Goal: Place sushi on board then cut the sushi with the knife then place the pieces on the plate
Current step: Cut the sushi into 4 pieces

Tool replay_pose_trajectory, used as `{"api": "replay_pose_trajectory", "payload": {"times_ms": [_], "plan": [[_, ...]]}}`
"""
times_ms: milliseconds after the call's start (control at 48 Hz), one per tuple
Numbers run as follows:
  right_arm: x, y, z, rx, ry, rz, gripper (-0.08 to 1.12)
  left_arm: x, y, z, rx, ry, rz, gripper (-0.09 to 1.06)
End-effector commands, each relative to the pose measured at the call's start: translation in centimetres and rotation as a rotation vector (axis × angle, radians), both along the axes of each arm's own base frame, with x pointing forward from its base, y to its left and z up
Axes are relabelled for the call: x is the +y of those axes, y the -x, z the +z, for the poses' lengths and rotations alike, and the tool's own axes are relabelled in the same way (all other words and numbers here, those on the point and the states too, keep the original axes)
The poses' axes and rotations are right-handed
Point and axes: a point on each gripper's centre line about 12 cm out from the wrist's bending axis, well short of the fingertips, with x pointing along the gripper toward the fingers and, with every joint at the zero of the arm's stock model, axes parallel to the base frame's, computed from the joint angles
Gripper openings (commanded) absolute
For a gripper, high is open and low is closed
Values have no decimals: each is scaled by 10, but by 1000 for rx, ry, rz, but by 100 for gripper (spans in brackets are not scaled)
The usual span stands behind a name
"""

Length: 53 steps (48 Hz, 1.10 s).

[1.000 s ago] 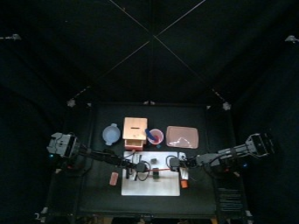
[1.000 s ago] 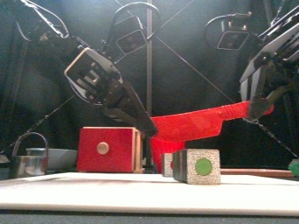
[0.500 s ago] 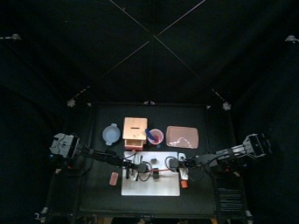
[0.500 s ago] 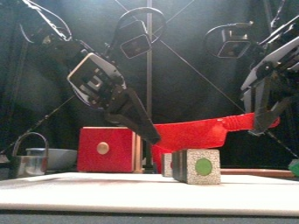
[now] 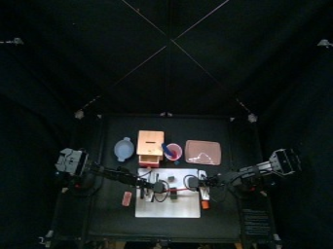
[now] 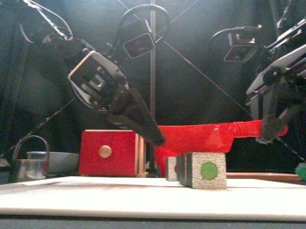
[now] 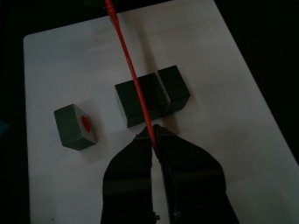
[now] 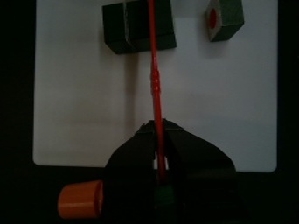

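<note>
The black surface [image 5: 111, 220] fills the lower half of the top view, and the white board [image 5: 169, 206] lies at its lower middle. In the front view the left tool [image 6: 153, 139] slants down from the upper left, and the right tool [image 6: 277, 125] hangs at the right edge. Both are pressed together on the red knife [image 6: 198, 136], the left pinching the blade's tip and the right the handle. The blade runs level across the middle of the frame, just above the sushi roll [image 6: 203, 169]; we cannot tell whether it touches. The roll stands on the board at lower centre, dark green outside, its near face pale and speckled around a green dot. In the left wrist view a cut piece [image 7: 77, 128] lies apart on the board, with a reddish centre.
</note>
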Motion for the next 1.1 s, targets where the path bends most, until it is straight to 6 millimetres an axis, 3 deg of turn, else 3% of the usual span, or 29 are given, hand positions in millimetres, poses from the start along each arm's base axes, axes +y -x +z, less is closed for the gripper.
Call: {"api": "replay_pose_trajectory", "payload": {"times_ms": [21,562,1104], "plan": [[-6,-4,-3,-4,11,-10,41,-5,0,-5,11,-9,-19,34],[-12,-14,-27,34,27,-14,41,-2,2,-25,65,-22,-14,34],[-33,-25,-20,8,91,-14,41,6,4,-23,88,-42,-9,34]]}}
